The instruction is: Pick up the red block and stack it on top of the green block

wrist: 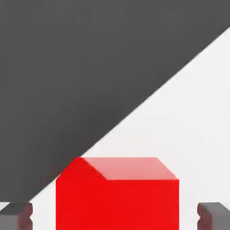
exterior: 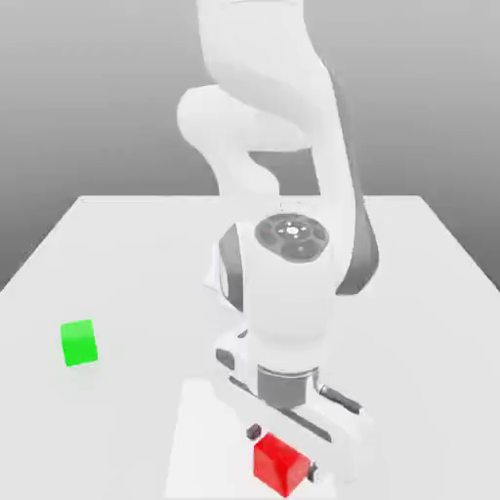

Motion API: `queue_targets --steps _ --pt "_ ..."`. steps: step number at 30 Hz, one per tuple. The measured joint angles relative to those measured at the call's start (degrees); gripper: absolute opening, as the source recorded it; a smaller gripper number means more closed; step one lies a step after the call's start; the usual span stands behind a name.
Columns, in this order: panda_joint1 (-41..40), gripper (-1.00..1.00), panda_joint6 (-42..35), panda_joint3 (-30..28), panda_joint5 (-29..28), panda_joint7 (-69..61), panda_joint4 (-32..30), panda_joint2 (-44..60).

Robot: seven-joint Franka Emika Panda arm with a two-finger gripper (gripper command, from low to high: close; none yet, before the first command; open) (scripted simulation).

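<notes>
A: The gripper (exterior: 282,448) is hanging low over the red block (exterior: 280,465), its dark fingers (wrist: 17,215) straddling the cube with a gap showing on each side, so it is standing partly open and gripping nothing yet

B: So for the grasp, I'd say it should be squeezing evenly on two opposite flat faces before lifting straight up

A: Agreed; the red block is sitting on the tabletop (exterior: 127,254), a small glossy cube with smooth plain faces and crisp edges

B: And the green block (exterior: 79,343)?

A: It is resting well apart from the red block, toward the exterior view's left, same cube shape, on the matte pale tabletop
</notes>
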Motion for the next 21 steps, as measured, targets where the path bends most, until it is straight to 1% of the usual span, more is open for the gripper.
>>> queue_targets --steps 4,9,14,17,21 --pt "0.20 -1.00 0.42 -0.24 -0.20 0.18 0.06 0.46" --pt "-1.98 -1.00 -6.70 2.51 4.89 -3.28 -1.61 -8.45" --pt "-8.68 -1.00 -7.96 -5.06 6.17 5.96 -7.27 -14.99" --pt "-16.53 -1.00 -8.14 -9.48 6.34 12.44 -10.88 -18.77" --pt "-27.52 -1.00 -8.37 -13.99 6.85 21.89 -16.02 -24.45"
